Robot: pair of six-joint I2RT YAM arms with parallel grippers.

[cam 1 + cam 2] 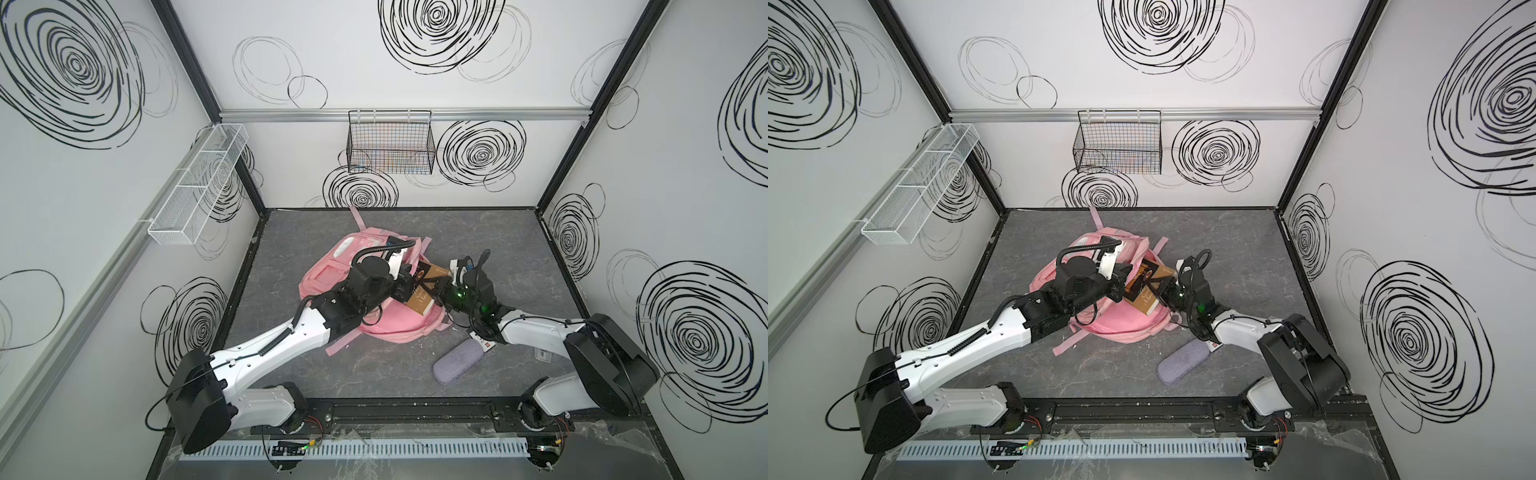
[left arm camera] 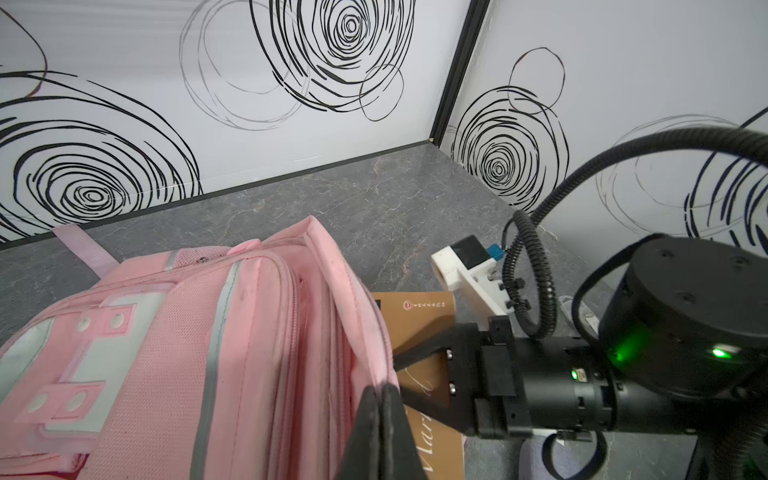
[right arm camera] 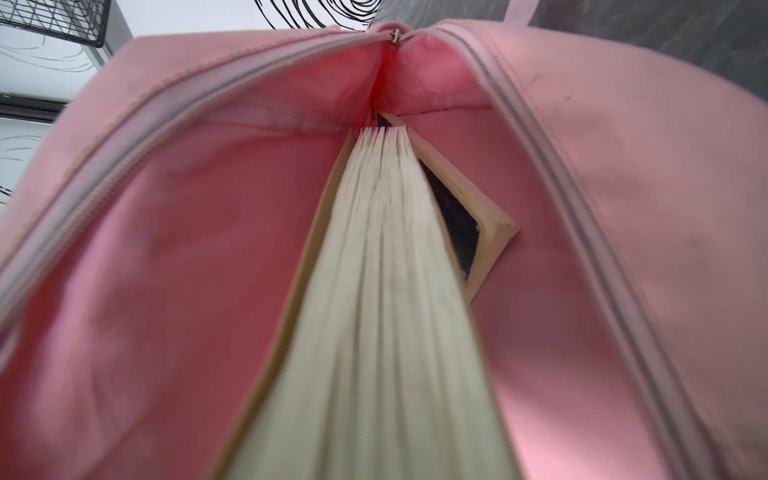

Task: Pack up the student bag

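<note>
In both top views the student bag lies in the middle of the desk, with its straps spread toward the back and toward the front. The left gripper is over the right side of the bag. The right gripper meets it from the right, closed on a brown book that stands tilted at the bag's edge. A grey-lilac pouch lies apart from the bag, at the front right, just beside the right arm; the back and the far right of the desk give open room. In the left wrist view the left gripper is closed and pinches the pink rim of the student bag at its opening. The right gripper clamps the book just beside that rim. In the right wrist view the cream page edge of the book reaches into the open main compartment, between the two zipper lines, and the pink lining leaves room on both sides. A dark flat thing with a cream border lies deeper, touching the pages; I cannot tell what it is.
</note>
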